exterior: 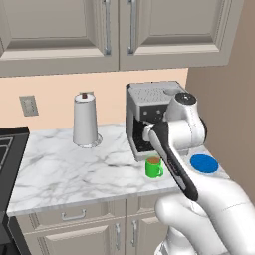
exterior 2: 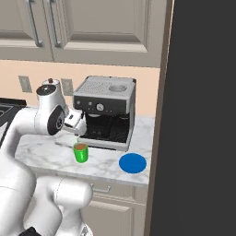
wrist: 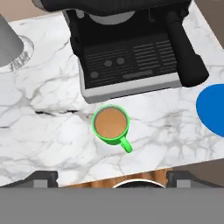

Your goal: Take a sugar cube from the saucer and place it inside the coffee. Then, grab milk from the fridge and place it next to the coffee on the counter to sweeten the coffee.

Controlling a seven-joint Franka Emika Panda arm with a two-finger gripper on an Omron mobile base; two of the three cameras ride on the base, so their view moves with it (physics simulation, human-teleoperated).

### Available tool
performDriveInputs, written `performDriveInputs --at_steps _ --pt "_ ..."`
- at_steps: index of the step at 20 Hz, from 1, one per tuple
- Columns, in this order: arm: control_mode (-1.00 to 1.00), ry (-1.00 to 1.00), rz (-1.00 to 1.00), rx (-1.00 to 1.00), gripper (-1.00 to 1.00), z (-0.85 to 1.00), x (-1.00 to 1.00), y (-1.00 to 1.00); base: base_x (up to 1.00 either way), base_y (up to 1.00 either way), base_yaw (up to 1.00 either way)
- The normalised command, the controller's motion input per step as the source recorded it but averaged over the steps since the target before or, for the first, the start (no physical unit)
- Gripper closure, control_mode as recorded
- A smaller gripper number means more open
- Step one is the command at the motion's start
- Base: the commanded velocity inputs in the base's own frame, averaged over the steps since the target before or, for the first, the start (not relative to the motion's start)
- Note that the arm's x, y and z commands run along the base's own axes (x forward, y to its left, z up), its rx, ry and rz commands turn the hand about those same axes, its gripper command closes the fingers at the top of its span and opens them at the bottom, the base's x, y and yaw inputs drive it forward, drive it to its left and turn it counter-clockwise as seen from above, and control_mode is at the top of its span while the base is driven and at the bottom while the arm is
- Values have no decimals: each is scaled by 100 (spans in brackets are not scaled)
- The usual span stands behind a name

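Gripper (exterior 2: 77,131) hovering over the coffee (wrist: 111,123), fingers (wrist: 41,177) spread wide; saucer (wrist: 213,109) lying right on the counter (wrist: 48,131)

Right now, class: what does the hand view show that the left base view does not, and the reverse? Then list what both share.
Hand view: the tool with its tips set wide apart, a straight-down look into the coffee, and the slotted drip tray of the espresso machine.
Left base view: the wall cabinets, the wall outlet, the black stove edge and a drawer handle.
Shared: the coffee, the blue saucer, the espresso machine, the paper-towel roll and the marble counter.
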Motion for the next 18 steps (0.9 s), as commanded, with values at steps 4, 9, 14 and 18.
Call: performDriveInputs --at_steps 4,9,14,18 --pt "-100 -25 11 0 -100 52 -60 0 0 0 0" --pt "-100 -20 1 -3 -100 15 -26 2 0 0 0" --pt "100 -11 3 -1 -100 5 -17 8 -30 7 15" --pt "100 0 0 0 -100 0 0 0 -97 28 64"
